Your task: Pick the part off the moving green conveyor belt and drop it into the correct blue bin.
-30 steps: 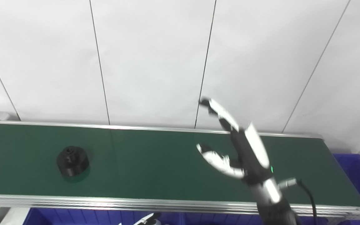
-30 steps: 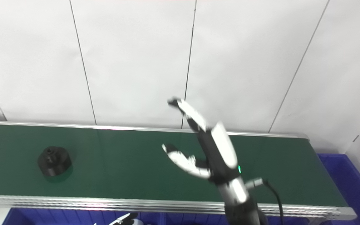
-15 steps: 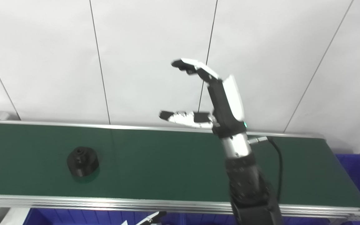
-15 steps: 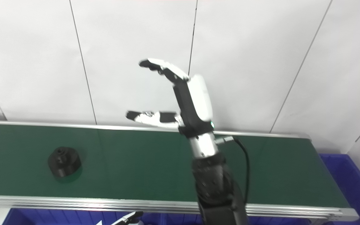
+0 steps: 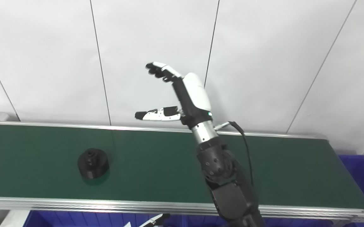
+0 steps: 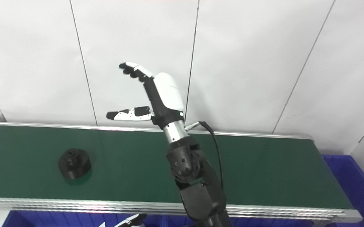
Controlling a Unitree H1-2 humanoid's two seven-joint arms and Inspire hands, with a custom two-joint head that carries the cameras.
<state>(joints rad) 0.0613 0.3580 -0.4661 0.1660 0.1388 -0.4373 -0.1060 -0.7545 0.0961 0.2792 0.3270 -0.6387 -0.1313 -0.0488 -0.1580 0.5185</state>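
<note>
A black round part (image 5: 92, 163) with a raised hub stands on the left half of the green conveyor belt (image 5: 156, 164); it also shows in the right eye view (image 6: 74, 163). My right hand (image 5: 182, 94) is raised high above the belt's far edge, in front of the white wall. It is open and empty, fingers and thumb spread and pointing left. It is well up and to the right of the part. Only a fingertip of my left hand (image 5: 154, 219) shows at the bottom edge, below the belt's front rail.
A blue bin (image 5: 363, 176) stands past the belt's right end. More blue bin (image 5: 74, 219) shows under the front aluminium rail (image 5: 106, 205). A white panelled wall rises behind the belt. My right forearm crosses the belt's middle.
My right hand has risen from just over the belt to high above it and swung left, staying open. The black part has drifted right along the belt.
</note>
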